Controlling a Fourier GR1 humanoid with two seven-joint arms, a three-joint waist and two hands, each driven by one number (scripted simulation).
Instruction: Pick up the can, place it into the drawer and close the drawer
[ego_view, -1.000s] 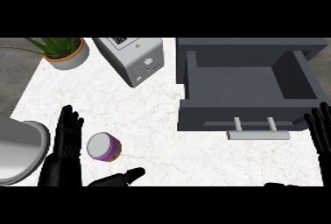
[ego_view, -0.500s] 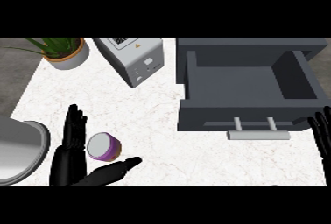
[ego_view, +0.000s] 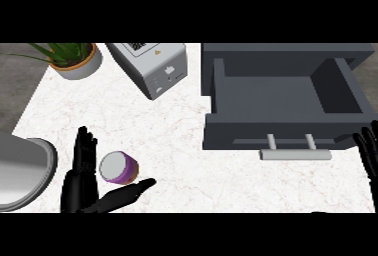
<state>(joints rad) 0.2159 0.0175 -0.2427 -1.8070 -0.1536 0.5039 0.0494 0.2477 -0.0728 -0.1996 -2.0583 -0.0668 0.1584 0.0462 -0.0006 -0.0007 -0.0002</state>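
- The pick-up step is judged to be in hand: the purple can (ego_view: 118, 167), standing upright near the surface's (ego_view: 177, 125) front-left corner, is bracketed by the left hand (ego_view: 83, 186) but not yet gripped.
- The left hand is seen spread wide, its fingers (ego_view: 84, 150) held straight along the can's left side and its thumb (ego_view: 129, 190) stretched out beneath the can; whether either touches the can cannot be told, and nothing is held.
- The next move is judged to call for the fingers and thumb to be curled round the can before it is lifted and carried to the right.
- The drawer (ego_view: 284, 102) is shown pulled open at the surface's right side, well apart from the can, with its inside bare and its pale handle (ego_view: 294, 154) facing the front edge.
- The right hand (ego_view: 367, 150) is seen at the view's right edge, just beside the drawer's front corner, fingers straight and holding nothing.
- A potted plant (ego_view: 74, 59) at the back-left corner, a white appliance (ego_view: 151, 67) along the back edge and a grey rounded object (ego_view: 22, 172) at the left edge are left untouched.
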